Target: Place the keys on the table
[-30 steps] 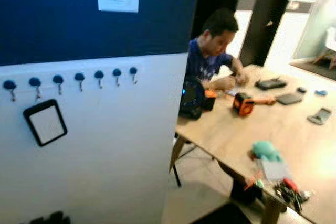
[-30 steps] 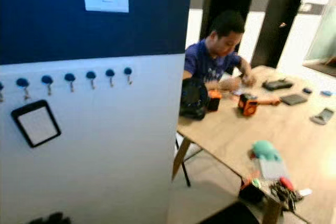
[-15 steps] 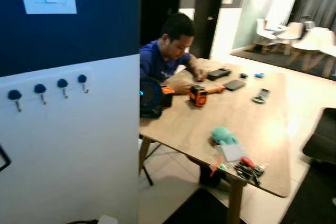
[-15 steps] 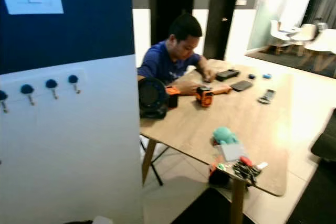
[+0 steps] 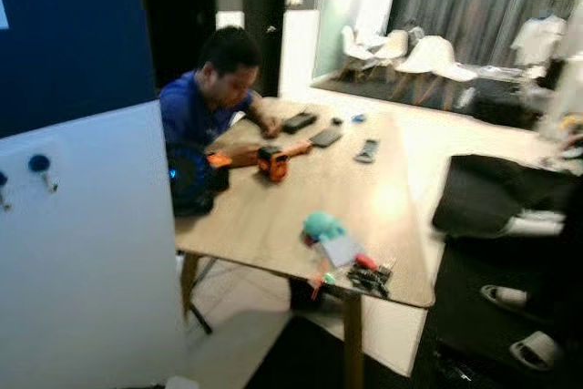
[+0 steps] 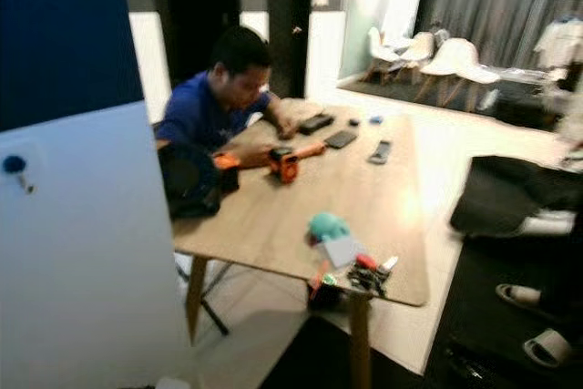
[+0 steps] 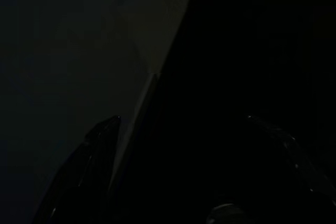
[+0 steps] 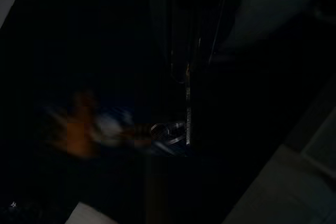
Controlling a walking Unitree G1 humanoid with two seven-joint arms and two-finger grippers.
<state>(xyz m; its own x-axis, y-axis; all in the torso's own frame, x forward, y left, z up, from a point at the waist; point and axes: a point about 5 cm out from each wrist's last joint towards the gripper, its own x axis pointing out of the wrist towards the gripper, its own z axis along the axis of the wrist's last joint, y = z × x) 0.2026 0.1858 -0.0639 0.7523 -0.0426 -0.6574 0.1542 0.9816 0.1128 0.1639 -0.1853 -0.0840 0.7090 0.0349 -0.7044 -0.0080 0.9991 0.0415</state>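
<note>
The right wrist view is very dark. My right gripper (image 8: 187, 106) has its fingers pressed together on a metal key ring (image 8: 167, 130). A blurred orange and white fob (image 8: 81, 129) hangs from the ring. The wooden table (image 5: 273, 211) stands ahead, a little to the right. On its near corner lies a bunch of small things (image 5: 367, 276) in red, green and black that look like keys. In the left wrist view my left gripper (image 7: 184, 127) hangs in the dark with its two fingers (image 7: 100, 135) apart and nothing between them.
A person (image 5: 205, 97) sits at the table's far left side. On the table are a black round device (image 5: 189, 178), an orange tape measure (image 5: 271, 162), a teal soft toy (image 5: 321, 225) and phones (image 5: 366, 148). A white wall (image 5: 82, 252) is on the left. Dark furniture (image 5: 496, 193) and slippers (image 5: 533, 348) are on the right.
The camera has swung to the right. The wall with its blue hooks has slid off to the left, and the whole table and the room behind it have come into view.
</note>
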